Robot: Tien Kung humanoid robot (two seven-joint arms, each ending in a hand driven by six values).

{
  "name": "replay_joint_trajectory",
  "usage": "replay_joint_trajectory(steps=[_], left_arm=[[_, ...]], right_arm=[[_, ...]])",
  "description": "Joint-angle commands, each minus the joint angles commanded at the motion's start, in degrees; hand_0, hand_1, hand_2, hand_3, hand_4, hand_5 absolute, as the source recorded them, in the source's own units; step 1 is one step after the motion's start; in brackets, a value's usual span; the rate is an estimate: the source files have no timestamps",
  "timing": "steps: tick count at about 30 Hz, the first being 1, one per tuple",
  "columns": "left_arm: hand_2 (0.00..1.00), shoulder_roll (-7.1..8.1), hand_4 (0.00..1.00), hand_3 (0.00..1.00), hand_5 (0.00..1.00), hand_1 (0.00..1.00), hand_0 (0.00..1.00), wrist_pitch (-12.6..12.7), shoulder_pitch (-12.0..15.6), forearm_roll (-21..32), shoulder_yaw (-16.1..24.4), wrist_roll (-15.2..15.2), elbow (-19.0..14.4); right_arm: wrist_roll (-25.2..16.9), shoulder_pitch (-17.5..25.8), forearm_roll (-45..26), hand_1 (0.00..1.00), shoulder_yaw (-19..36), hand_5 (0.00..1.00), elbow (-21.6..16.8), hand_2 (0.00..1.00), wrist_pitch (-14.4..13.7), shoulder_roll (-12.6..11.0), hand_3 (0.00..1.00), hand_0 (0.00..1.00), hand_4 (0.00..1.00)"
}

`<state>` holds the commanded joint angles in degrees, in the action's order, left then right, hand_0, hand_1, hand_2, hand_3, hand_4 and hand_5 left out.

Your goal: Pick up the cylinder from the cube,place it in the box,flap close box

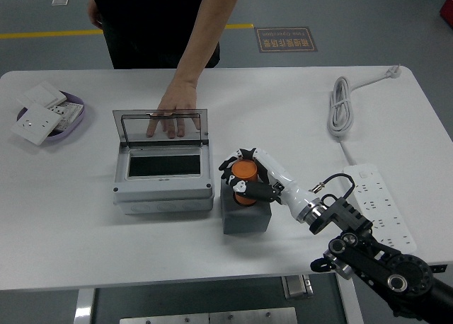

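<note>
An orange cylinder (245,177) is held just above a dark grey cube (246,216) at the table's middle. My right hand (247,174) comes in from the lower right and is shut on the cylinder, fingers wrapped round it. To the left stands a grey box (163,177) with its clear flap (161,127) raised upright and its dark inside showing. A person at the far side holds a hand (171,114) behind the flap. My left arm is not in view.
A purple dish (78,112) with white switch plates (35,123) sits at the far left. A white power strip (379,206) and its coiled cable (342,106) lie at the right.
</note>
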<state>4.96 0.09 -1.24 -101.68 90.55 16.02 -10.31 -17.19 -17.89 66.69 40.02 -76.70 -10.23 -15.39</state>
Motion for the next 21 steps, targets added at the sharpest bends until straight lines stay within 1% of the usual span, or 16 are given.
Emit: replay_joint_trajectory(steps=[3,4,6,13,15,16,18,21], left_arm=[[0.583,-0.07,0.611,0.578,0.178,0.6,0.608,0.0,0.2,-0.1,0.2,0.1,0.0],[0.583,-0.09,0.61,0.579,0.178,0.601,0.607,0.1,0.3,-0.1,0.2,0.2,0.0],[0.583,-0.11,0.61,0.579,0.178,0.601,0.607,0.1,0.5,-0.3,0.5,0.3,0.0],[0.583,-0.05,0.611,0.577,0.181,0.601,0.608,0.1,0.7,-1.2,1.4,0.7,0.0],[0.583,-0.01,0.611,0.577,0.181,0.601,0.608,0.0,0.7,-1.4,1.6,0.8,0.0],[0.583,0.02,0.613,0.578,0.183,0.601,0.607,0.0,0.7,-1.6,1.7,0.8,0.0],[0.583,0.1,0.613,0.578,0.183,0.601,0.607,0.0,0.7,-2.1,2.1,0.9,0.0],[0.583,0.19,0.613,0.578,0.183,0.601,0.607,-0.1,0.8,-2.6,2.6,1.0,0.0]], right_arm=[[1.4,-1.9,1.2,0.399,-0.2,0.002,-0.2,0.407,-0.5,0.4,0.315,0.35,0.002],[2.0,-2.8,1.6,0.391,-0.5,0.002,-0.2,0.407,-0.7,0.7,0.287,0.347,0.002],[3.4,-4.7,2.2,0.391,-1.2,0.002,0.1,0.407,-1.0,1.5,0.287,0.347,0.002],[9.9,-12.4,5.8,0.382,-5.7,0.002,2.1,0.402,-3.0,6.7,0.276,0.336,0.002],[11.2,-14.3,6.9,0.382,-7.3,0.002,2.7,0.402,-3.5,7.8,0.276,0.336,0.002],[11.8,-15.3,7.5,0.361,-8.3,0.002,3.0,0.387,-3.8,8.3,0.266,0.3,0.002],[12.9,-17.7,9.0,0.361,-10.5,0.002,3.9,0.387,-4.3,9.5,0.266,0.3,0.002],[14.2,-20.3,11.0,0.361,-12.3,0.002,4.7,0.387,-4.6,10.7,0.266,0.3,0.002]])
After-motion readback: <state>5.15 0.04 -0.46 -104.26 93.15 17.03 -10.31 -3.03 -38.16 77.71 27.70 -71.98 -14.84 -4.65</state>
